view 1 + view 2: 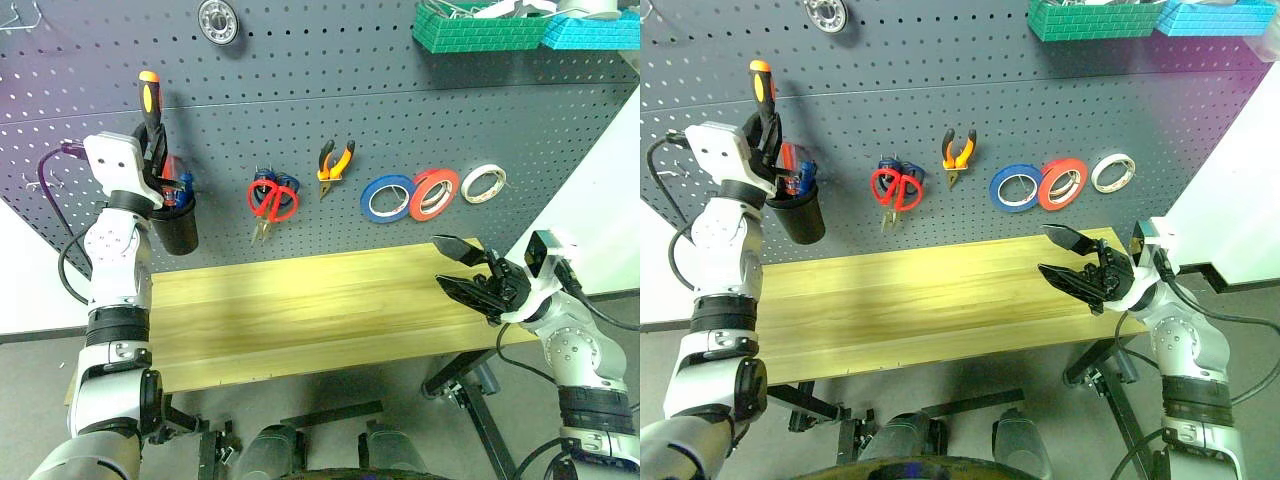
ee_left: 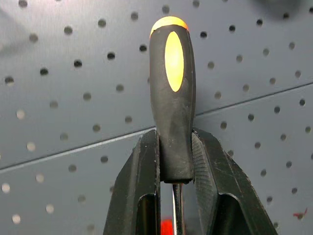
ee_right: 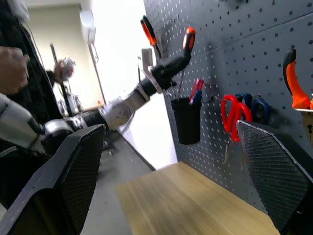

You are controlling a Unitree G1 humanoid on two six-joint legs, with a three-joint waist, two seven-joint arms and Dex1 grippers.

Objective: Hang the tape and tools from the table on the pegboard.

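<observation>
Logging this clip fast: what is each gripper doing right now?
Left gripper: shut on the screwdriver, above the black cup.
Right gripper: open, holding nothing.

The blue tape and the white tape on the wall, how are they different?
The blue tape is bigger around than the white tape. The blue tape hangs lower and touches the red-orange roll beside it; the white tape hangs apart, at the end of the row. Both are ring-shaped rolls hanging on hooks on the pegboard.
</observation>
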